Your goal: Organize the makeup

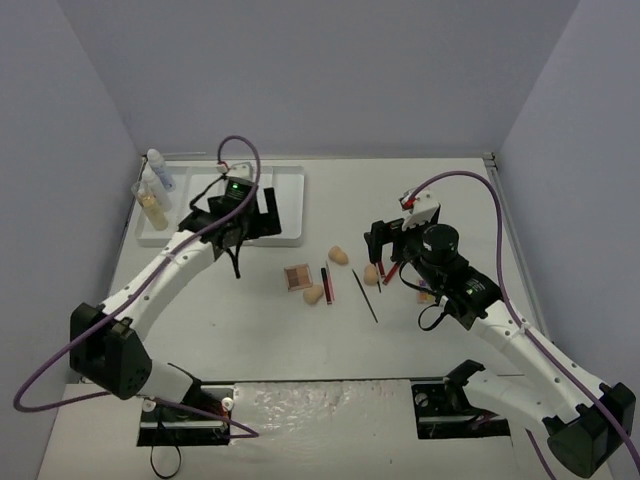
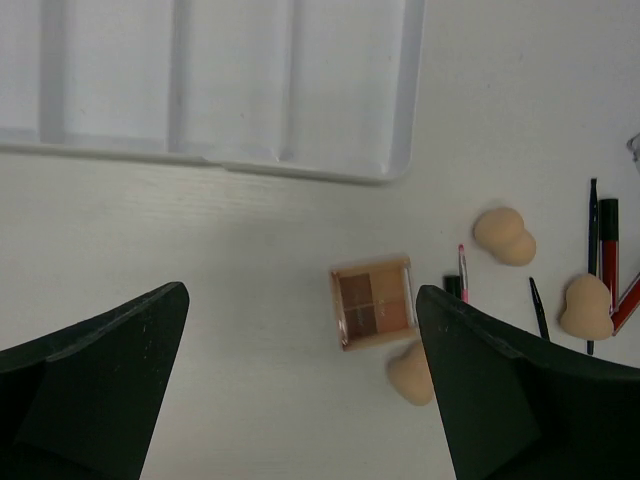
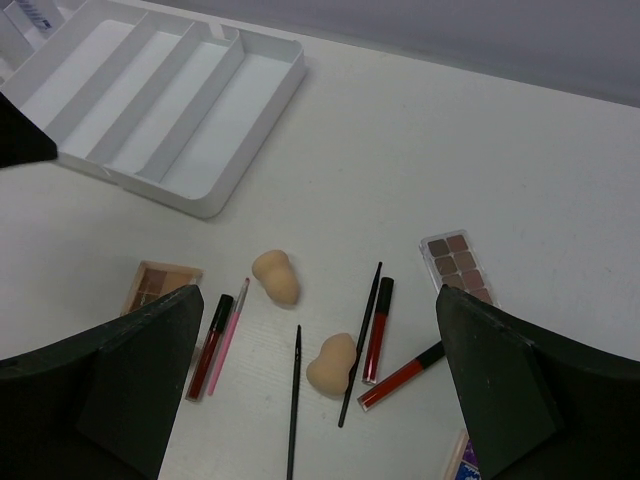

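My left gripper (image 1: 235, 228) is open and empty, hovering over the white tray's (image 1: 288, 200) front edge. Its wrist view shows the gripper (image 2: 302, 295) above a square brown eyeshadow palette (image 2: 373, 302) and a peach sponge (image 2: 410, 372). My right gripper (image 1: 385, 250) is open and empty above the loose makeup. Below the gripper (image 3: 320, 295) lie two sponges (image 3: 277, 277) (image 3: 332, 365), red tubes (image 3: 378, 328), black pencils (image 3: 294, 400), a pink brush (image 3: 229, 335) and a long palette (image 3: 457, 262). A white bottle (image 1: 160, 170) and a tan-filled tube (image 1: 152, 205) stand at the tray's left end.
The tray's ridged compartments (image 3: 150, 100) show bare in the right wrist view. Another palette's corner (image 3: 462, 460) peeks in at the bottom edge there. Grey walls close the table at the back and both sides.
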Controlling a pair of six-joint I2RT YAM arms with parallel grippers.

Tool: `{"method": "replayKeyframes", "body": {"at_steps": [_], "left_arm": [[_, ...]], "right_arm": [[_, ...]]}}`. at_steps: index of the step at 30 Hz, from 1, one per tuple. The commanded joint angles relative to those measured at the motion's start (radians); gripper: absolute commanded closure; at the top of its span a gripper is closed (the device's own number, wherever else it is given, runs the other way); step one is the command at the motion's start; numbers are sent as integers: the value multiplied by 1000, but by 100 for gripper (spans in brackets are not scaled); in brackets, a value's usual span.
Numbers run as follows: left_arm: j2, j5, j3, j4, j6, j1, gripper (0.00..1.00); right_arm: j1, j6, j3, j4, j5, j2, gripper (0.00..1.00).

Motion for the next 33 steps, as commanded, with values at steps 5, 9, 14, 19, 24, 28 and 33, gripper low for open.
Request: {"method": "replayKeyframes", "body": {"at_steps": [5,9,14,19,24,28,33], "left_arm": [[255,-111,72,-20,-338,-261,3],[360,-93,107,-27,-394,-293,3],[442,-112,125,-60,-424,-301,3],[477,-109,131,-59,-426,-299,3],[499,-108,102,-70,-452,-301,4],[513,-105,76,-60,-459,-299,9],[511,-102,33,-48,-490,-298,27]], "right_arm": [[-3,17,7,33,17,-38,0],[-3,9,-2,24,28,-65,0],[-5,1,-13,13,42,-92,0],[-4,-1,-23,11,43,-98,0],[-3,-8,-26,11,53,-102,0],[-5,-10,-29,12,57,-98,0],[-5,-13,-27,10,57,-94,0]]}}
